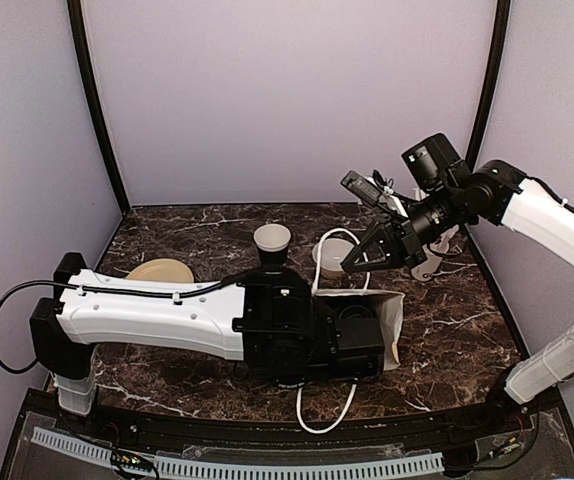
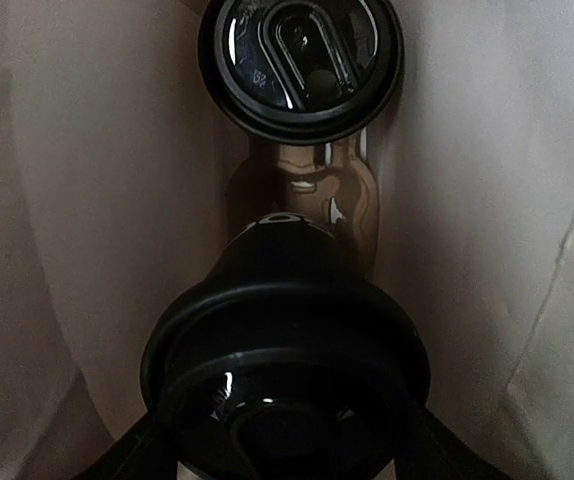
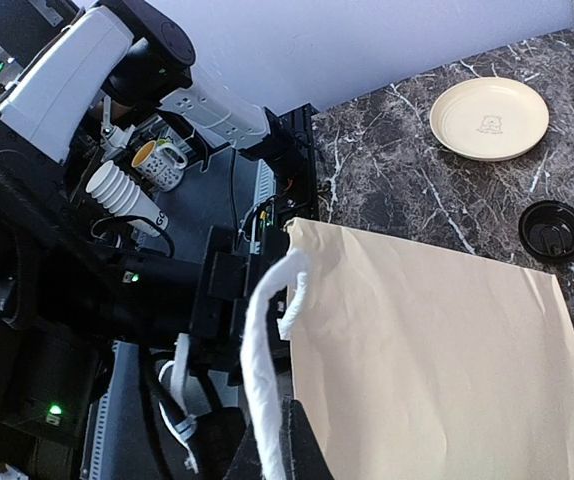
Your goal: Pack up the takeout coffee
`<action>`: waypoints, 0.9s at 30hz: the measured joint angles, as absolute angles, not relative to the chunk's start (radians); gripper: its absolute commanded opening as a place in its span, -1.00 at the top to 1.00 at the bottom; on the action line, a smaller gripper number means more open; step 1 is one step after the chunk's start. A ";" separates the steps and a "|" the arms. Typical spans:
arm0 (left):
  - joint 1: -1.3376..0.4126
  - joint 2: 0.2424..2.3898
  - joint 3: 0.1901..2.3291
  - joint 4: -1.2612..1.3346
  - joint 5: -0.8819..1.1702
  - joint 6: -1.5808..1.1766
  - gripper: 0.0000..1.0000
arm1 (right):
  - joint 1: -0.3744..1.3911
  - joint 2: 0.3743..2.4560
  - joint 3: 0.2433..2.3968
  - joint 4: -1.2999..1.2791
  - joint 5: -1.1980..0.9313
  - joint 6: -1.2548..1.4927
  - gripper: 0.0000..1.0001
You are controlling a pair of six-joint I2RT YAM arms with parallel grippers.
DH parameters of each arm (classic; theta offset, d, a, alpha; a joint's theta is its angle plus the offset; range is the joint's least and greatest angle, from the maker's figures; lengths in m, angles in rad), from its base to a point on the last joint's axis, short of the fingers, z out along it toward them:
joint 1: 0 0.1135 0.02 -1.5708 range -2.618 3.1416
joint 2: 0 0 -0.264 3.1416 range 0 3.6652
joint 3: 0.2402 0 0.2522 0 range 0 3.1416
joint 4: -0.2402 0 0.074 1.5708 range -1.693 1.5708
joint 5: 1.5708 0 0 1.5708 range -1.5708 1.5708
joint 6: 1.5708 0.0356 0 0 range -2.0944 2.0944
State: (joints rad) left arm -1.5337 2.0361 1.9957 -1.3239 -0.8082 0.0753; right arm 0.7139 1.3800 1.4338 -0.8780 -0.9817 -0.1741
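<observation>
Inside the tan paper bag point(image 2: 497, 200), one takeout coffee cup with a black dome lid point(image 2: 300, 60) stands at the far end. A second lidded cup point(image 2: 287, 340) fills the near view, with my left gripper point(image 2: 285, 455) shut on it, its dark fingers point(image 2: 117, 458) showing at either side of the lid. In the top view the left gripper is hidden in the mouth of the bag point(image 1: 392, 312). My right gripper point(image 1: 364, 257) is shut on the bag's white handle point(image 3: 267, 340), lifting it. An open black cup with a white inside point(image 1: 272, 238) stands behind the left arm.
A cream plate point(image 1: 160, 270) point(image 3: 488, 118) lies at the left of the marble table. A loose black lid point(image 3: 552, 229) lies near it. White tableware point(image 1: 428, 266) sits at the back right. The bag's other handle point(image 1: 323, 417) trails toward the front edge.
</observation>
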 measured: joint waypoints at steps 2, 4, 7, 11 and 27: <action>-1.526 2.036 1.975 -1.324 -0.823 0.076 0.16 | 0.714 1.380 1.434 -0.879 -0.987 -0.175 1.00; -1.524 2.036 1.958 -1.317 -0.843 0.080 0.17 | 0.714 1.380 1.434 -0.878 -0.993 -0.175 0.98; -1.523 2.035 1.919 -1.276 -0.869 0.114 0.17 | 0.714 1.380 1.443 -0.886 -0.995 -0.176 0.48; -1.516 2.035 1.901 -1.214 -0.881 0.164 0.17 | 0.715 1.385 1.501 -0.925 -1.003 -0.210 -0.19; -1.470 1.980 1.797 -1.065 -0.873 0.258 0.16 | 0.533 1.533 1.838 -1.043 -0.942 -0.430 -0.21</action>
